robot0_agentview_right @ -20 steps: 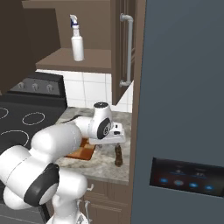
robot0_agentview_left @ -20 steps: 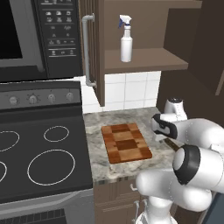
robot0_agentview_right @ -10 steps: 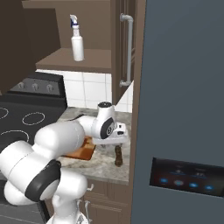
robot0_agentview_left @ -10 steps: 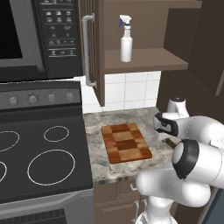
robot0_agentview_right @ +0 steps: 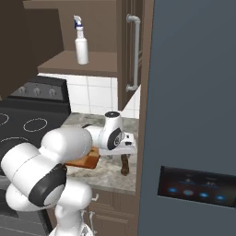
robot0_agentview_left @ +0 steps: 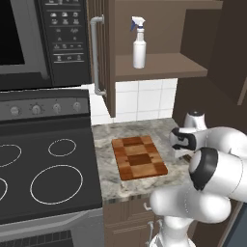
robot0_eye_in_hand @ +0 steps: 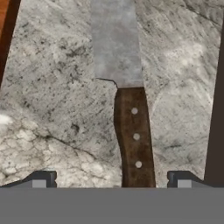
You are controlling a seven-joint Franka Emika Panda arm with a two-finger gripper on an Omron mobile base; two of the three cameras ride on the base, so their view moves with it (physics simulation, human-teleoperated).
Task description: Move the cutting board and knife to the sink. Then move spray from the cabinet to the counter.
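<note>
The knife (robot0_eye_in_hand: 133, 135) lies flat on the counter (robot0_eye_in_hand: 52, 109), grey blade pointing away and brown riveted handle running between my fingertips (robot0_eye_in_hand: 41, 178). My gripper (robot0_eye_in_hand: 111, 179) is open and hangs just above the handle, holding nothing. In the right base view the gripper (robot0_agentview_right: 120, 151) points down over the knife (robot0_agentview_right: 124, 165). The checkered cutting board (robot0_agentview_left: 140, 157) lies on the counter (robot0_agentview_left: 111, 181) just left of my hand. The white spray (robot0_agentview_left: 139, 46) stands upright on the shelf of the open cabinet (robot0_agentview_left: 164, 65). The sink is out of view.
A black stovetop (robot0_agentview_left: 43, 178) borders the counter on the left, with a microwave (robot0_agentview_left: 43, 38) above it. The cabinet door with its grey bar handle (robot0_agentview_left: 96, 53) stands open. A tall dark fridge (robot0_agentview_right: 193, 115) walls off the counter's right side, close to the knife.
The hand has shifted slightly right and down over the knife. The jaws stay open; board, knife and spray have not moved.
</note>
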